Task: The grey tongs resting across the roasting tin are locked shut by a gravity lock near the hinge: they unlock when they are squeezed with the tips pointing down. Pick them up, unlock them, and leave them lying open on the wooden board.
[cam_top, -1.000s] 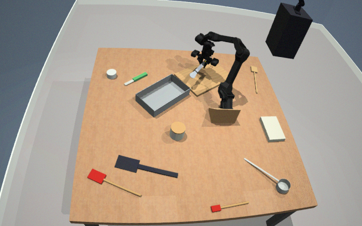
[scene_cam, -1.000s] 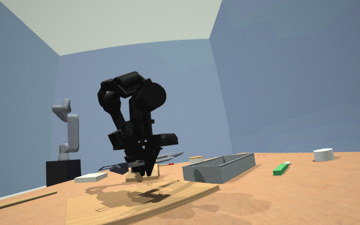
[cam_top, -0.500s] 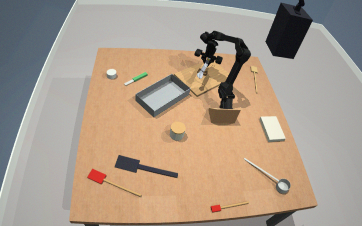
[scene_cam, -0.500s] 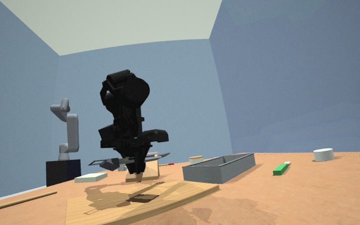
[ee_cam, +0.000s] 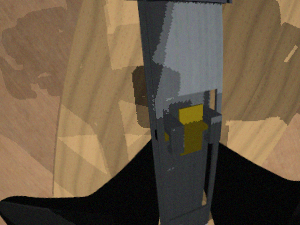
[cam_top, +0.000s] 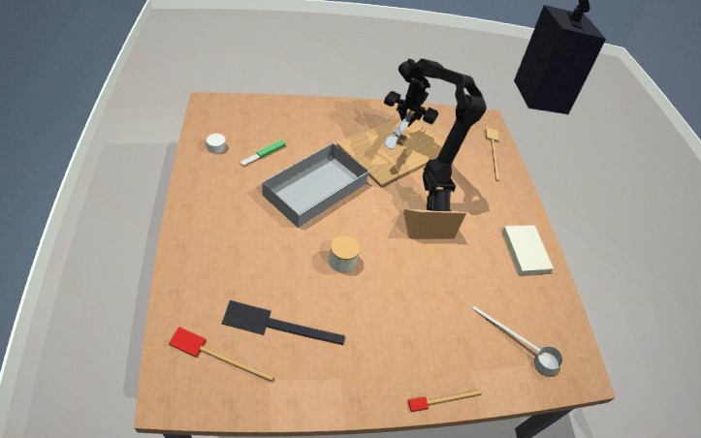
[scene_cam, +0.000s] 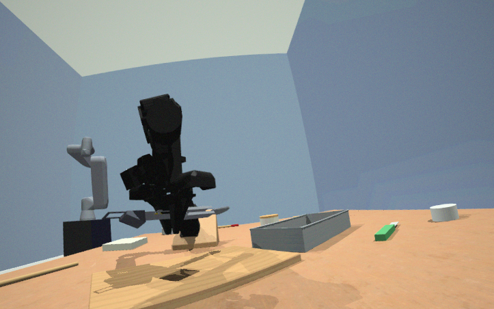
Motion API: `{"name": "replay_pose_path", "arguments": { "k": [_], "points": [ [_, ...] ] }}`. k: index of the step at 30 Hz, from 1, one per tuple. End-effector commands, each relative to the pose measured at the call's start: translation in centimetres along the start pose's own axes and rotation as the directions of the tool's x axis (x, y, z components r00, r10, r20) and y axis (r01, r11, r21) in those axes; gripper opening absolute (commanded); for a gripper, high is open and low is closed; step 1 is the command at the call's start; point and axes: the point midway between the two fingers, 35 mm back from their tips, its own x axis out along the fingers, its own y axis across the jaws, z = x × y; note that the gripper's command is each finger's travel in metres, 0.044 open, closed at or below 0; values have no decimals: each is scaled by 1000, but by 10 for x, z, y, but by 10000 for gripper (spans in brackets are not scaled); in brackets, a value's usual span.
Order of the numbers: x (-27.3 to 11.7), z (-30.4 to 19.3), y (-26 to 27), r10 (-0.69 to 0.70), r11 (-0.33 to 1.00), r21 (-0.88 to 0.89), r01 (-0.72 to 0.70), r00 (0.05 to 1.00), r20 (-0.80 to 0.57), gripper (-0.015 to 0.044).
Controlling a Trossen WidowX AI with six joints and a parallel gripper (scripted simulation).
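Observation:
The grey tongs [cam_top: 391, 141] [scene_cam: 151, 215] [ee_cam: 197, 54] are in the air above the wooden board [cam_top: 383, 177] [scene_cam: 256, 276], close to level rather than tips down. My gripper [cam_top: 408, 114] [scene_cam: 179, 226] [ee_cam: 178, 140] points down and is shut on the tongs, with one black finger on each side. A yellow piece [ee_cam: 191, 114] shows on the tongs between the fingers. The tongs' arms look close together. Whether the lock is engaged I cannot tell. The roasting tin [cam_top: 282, 205] [scene_cam: 275, 239] stands beside the board and looks empty.
A green-handled tool [cam_top: 271, 148] [scene_cam: 385, 232] and a white round pot [cam_top: 215, 142] [scene_cam: 444, 212] lie beyond the tin. An upright brown panel [cam_top: 433, 224] is by the arm's base. A lidded jar [cam_top: 344, 255] stands further forward. A wooden spatula [cam_top: 494, 157] is on the right.

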Motion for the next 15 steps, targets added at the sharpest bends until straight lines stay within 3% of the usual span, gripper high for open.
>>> {"name": "replay_pose_path", "arguments": {
  "k": [1,15],
  "points": [
    [-9,6,-9,24,999,43,-25,999,24,-150],
    [-38,19,-32,77,983,157,-95,990,121,-150]
  ]
}}
